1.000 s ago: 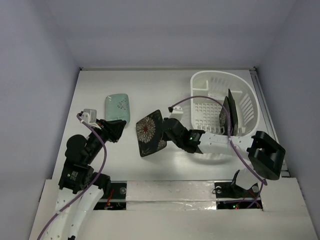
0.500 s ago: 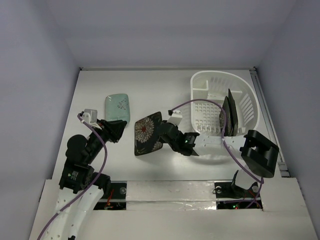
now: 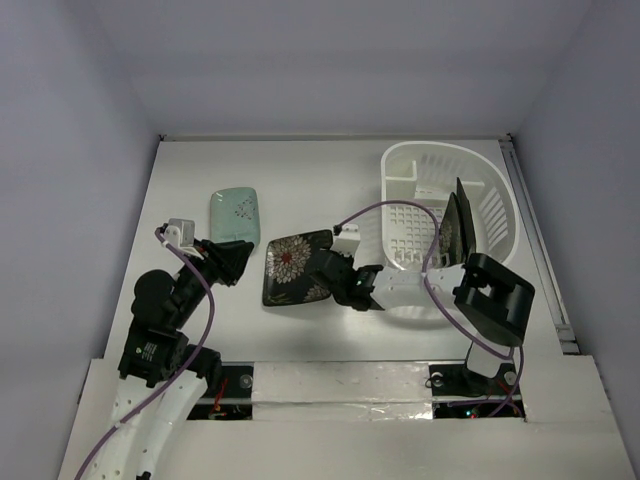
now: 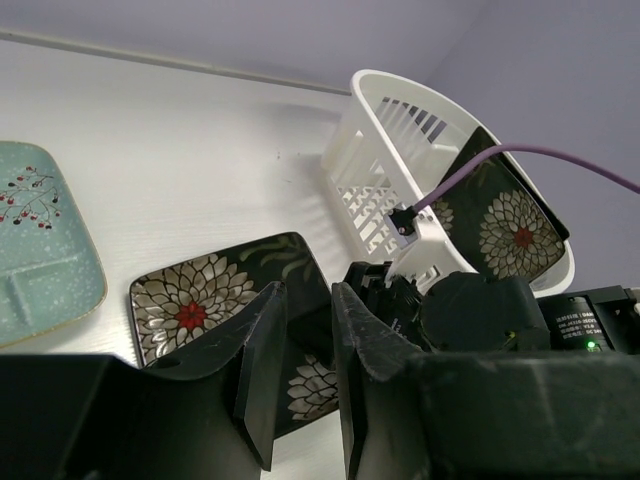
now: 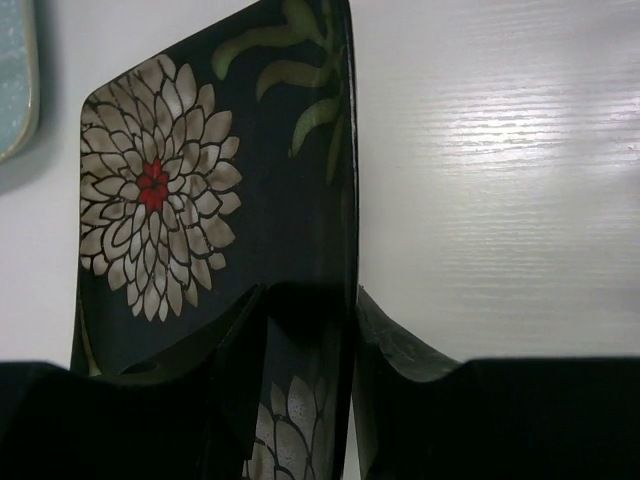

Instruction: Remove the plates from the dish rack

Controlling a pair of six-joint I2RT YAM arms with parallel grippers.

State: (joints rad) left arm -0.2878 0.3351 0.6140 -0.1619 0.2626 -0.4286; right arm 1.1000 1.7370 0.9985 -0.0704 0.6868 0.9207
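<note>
Gripping a black flowered plate (image 3: 290, 265) by its rim, the right gripper (image 3: 328, 272) is clamped tight and is holding the plate tilted low over the table (image 3: 300, 180), between the mint plate (image 3: 234, 212) and the dish rack (image 3: 440, 150). This appears to be the set-down step. The next move calls for lowering the plate flat, then releasing it. Two dark plates (image 3: 458, 230) are standing upright in the rack. The left gripper (image 3: 228, 262) is hovering beside the mint plate, its fingers narrowly apart and empty.
</note>
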